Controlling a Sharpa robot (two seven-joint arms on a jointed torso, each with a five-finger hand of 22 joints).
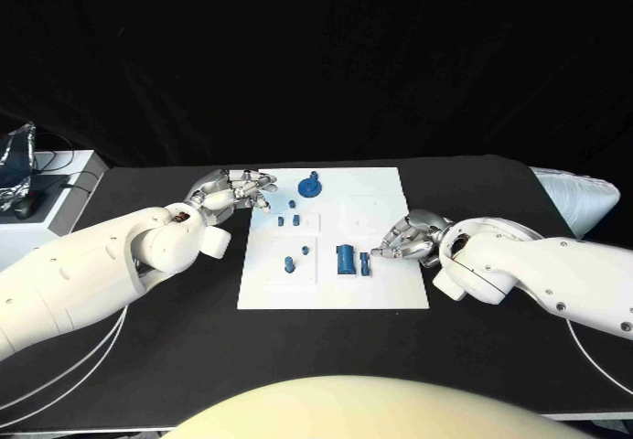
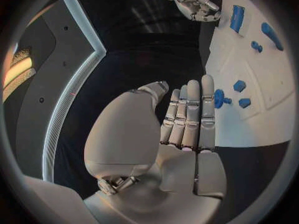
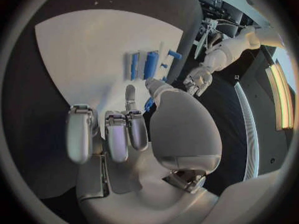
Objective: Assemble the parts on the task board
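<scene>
I am judging the parts (image 1: 346,259) on the board (image 1: 382,192) light, rigid, slick plastic, best pinched across their flat sides; the right hand (image 1: 406,240) is closed but empty, while the left hand (image 1: 235,191) is resting released, fingers straight.

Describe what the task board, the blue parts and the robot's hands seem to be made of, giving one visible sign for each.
Task board: probably matt white plastic; flat, no glare.
Blue parts: likely moulded or printed plastic; uniform colour, dull surface.
Left hand and right hand: apparently metal or metallic-coated; silvery with soft highlights.
</scene>
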